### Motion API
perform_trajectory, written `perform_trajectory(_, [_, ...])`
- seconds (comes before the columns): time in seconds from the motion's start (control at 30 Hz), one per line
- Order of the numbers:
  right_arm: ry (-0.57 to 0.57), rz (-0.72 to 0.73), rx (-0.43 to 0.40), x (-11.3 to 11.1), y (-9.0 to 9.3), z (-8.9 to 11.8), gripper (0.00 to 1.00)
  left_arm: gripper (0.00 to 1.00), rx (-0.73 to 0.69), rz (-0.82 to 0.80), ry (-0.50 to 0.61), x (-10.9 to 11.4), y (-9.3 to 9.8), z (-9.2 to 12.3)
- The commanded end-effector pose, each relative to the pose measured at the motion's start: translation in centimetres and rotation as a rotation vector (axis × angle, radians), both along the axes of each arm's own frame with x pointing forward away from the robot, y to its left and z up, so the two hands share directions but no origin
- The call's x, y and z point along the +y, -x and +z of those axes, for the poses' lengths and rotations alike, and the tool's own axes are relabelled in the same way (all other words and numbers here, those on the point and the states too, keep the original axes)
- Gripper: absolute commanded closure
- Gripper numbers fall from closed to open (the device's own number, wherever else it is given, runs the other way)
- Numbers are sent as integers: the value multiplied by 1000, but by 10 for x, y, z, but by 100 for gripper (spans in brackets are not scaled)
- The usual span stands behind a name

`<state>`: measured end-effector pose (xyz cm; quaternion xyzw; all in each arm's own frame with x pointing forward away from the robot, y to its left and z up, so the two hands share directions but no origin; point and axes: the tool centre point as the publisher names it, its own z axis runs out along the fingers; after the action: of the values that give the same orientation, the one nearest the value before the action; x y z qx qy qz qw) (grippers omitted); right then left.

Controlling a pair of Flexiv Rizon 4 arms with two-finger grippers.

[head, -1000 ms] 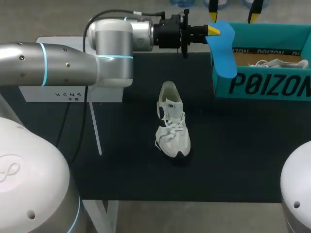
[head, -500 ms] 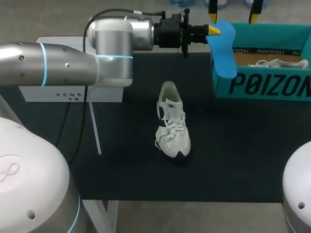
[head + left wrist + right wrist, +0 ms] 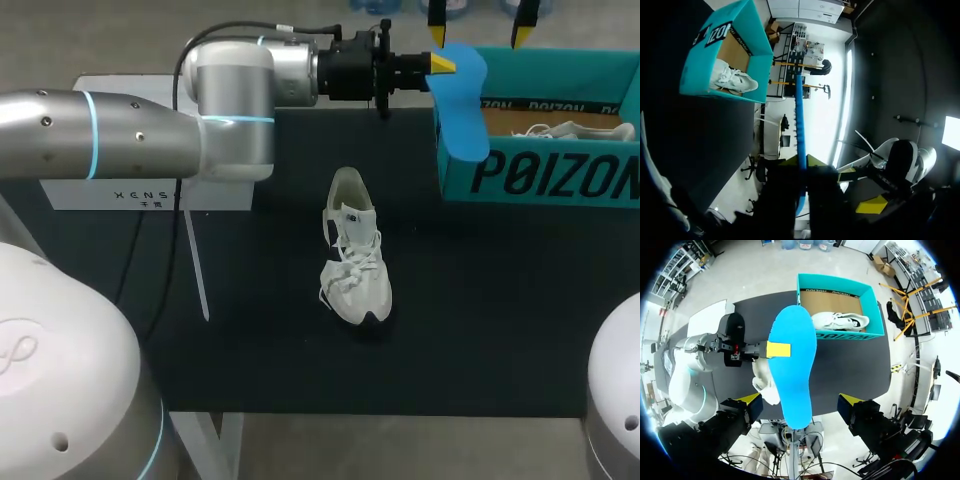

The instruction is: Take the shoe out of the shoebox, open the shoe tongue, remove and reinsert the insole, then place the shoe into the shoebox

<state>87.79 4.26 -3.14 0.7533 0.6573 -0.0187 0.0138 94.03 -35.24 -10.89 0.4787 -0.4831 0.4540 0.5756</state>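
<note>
**Current step.** The insole [image 3: 462,105] is out of the shoe [image 3: 352,255], so the removal is judged complete and reinsertion is the step in hand.

**Positions.**
- The left claw [image 3: 440,65] is clamped on the insole near one end and holds it off the desk [image 3: 480,300].
- In the head view the insole hangs across the left corner of the shoebox [image 3: 540,178]. Whether it touches the box cannot be determined.
- The shoe stands on the desk, well apart from the insole, with its opening towards the far side.
- A second shoe [image 3: 560,130] lies in the box.
- The right claw [image 3: 800,405] is spread wide and grips nothing. In its own wrist view the insole lies ahead of it, between the lines of its two fingers.

**Next move, as judged.**
1. Bring the insole to the shoe opening.
2. Line it up with the length of the shoe.
3. Feed it in flat while the tongue is kept clear. The free claw will probably have to steady the shoe.

**Materials and shapes.**
- Insole: blue, thin, foot-shaped sheet, probably foam. In the left wrist view it shows edge-on as a narrow strip and is likely to bend.
- Shoe: off-white, soft woven upper, loose laces, dark patches at the sole.
- Shoebox: teal cardboard, brown inside, no lid on it.
- Desk: flat, matt black.
</note>
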Motion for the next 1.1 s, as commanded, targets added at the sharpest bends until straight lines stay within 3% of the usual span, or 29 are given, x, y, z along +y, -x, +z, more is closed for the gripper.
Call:
perform_trajectory(0.03, [0,-1,1,0,-1,0,0,100,-3,-5,0,-3,-3,-1])
perform_trajectory(0.4, [0,-1,1,0,-1,0,0,100,-3,1,-11,-2,-2,-2])
perform_trajectory(0.73, [-693,32,-110,-52,1,-19,0,100,-18,46,-15,13,1,3])
perform_trajectory(0.83, [-742,54,-69,-65,1,-23,0,100,-17,49,-18,13,1,2])
perform_trajectory(1.1, [-742,54,-69,-65,1,-23,0,100,-20,58,-21,19,0,3])
